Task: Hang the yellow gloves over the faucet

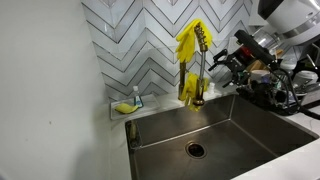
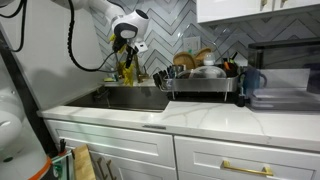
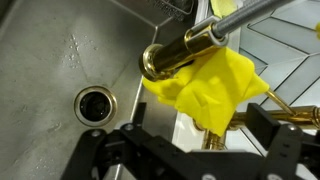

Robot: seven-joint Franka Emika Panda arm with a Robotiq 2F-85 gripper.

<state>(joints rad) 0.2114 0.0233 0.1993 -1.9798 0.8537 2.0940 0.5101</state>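
One yellow glove hangs draped over the top arch of the brass faucet [image 1: 197, 85] above the sink, the other lower down at the faucet's spray head. In the wrist view the lower glove lies at the faucet's spray head, with a tip dangling down between my fingers. My gripper [image 1: 226, 58] is just beside the faucet's spray head, open, its two black fingers [image 3: 200, 135] spread wide on either side of the glove and not pinching it. In an exterior view the gripper [image 2: 127, 40] hovers near the gloves [image 2: 125, 64].
The steel sink [image 1: 245, 120] with its drain [image 1: 196, 150] lies below. A yellow-green sponge [image 1: 123, 107] and a soap bottle [image 1: 136, 97] sit on a ledge by the tiled wall. A loaded dish rack [image 2: 200, 85] stands beside the sink.
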